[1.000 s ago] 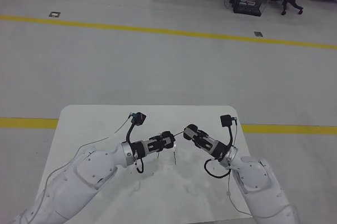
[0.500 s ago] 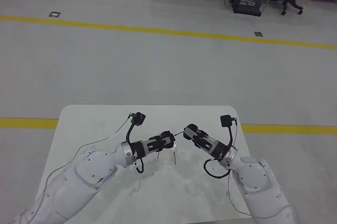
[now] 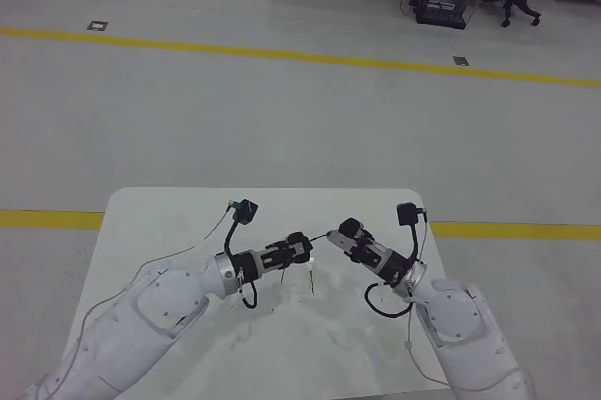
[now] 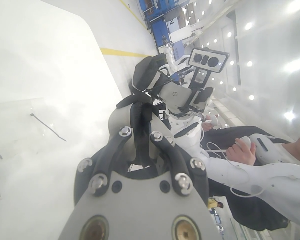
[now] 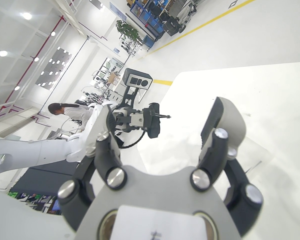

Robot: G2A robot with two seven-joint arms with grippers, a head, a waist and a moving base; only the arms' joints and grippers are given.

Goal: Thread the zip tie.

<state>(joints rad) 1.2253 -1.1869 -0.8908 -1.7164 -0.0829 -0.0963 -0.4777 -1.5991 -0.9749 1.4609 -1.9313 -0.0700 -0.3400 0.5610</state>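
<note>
Left pincer (image 3: 304, 246) pinches a thin black plastic zip tie (image 5: 166, 116) above the white tabletop (image 3: 170, 230), its free end pointing at the right pincer (image 5: 162, 106), spread wide. Light, springy and slick, the tie looks best gripped close to its tip to stop it flexing.
</note>
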